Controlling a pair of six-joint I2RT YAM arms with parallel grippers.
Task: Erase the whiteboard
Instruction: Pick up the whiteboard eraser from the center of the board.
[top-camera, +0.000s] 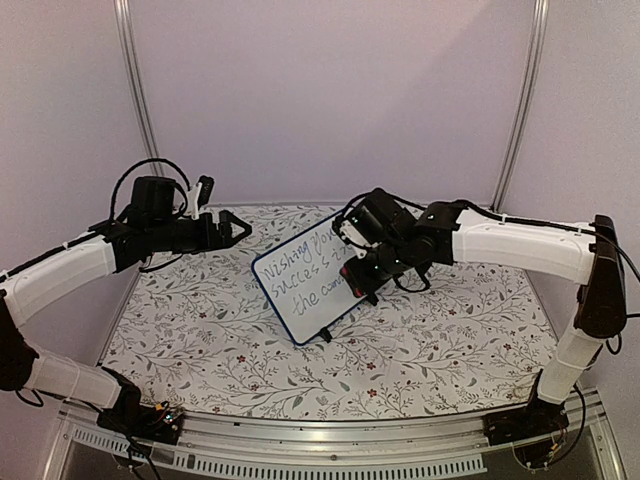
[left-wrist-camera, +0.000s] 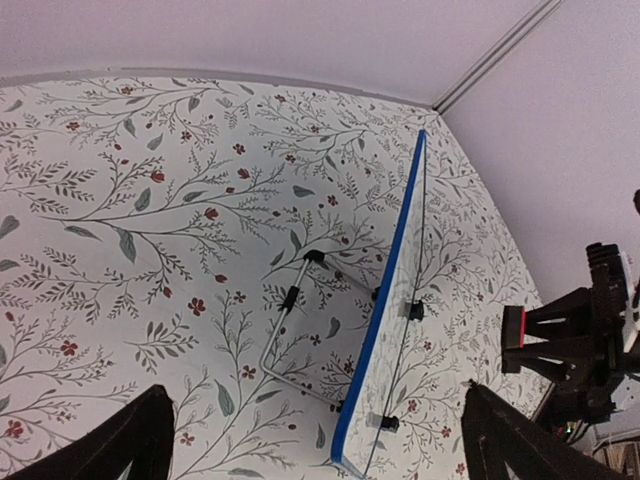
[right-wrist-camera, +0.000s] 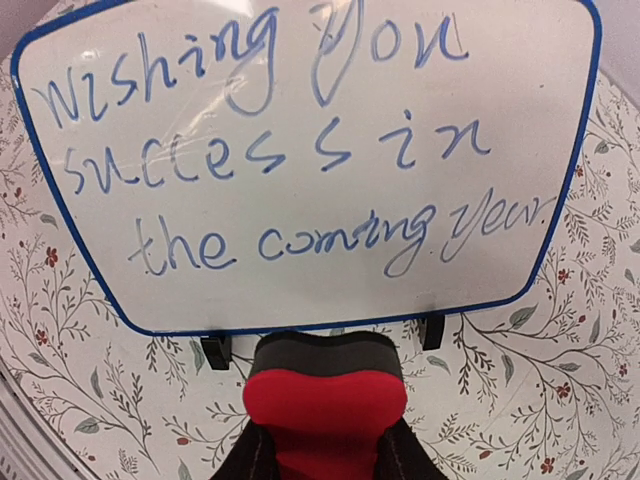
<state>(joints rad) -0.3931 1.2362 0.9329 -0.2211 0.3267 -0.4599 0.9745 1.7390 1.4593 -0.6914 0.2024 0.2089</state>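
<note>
While its jaws pinch narrow on a red eraser block, dark felt face forward, the right gripper hovers low before the whiteboard, whose bottom edge stands just beyond the block, apparently lined up for a first wipe. Blue handwriting fills the board, unerased. On the board's far side, the left gripper hangs empty, fingers spread wide. It faces the wire stand propping the board on the floral tabletop, perhaps to brace it.
</note>
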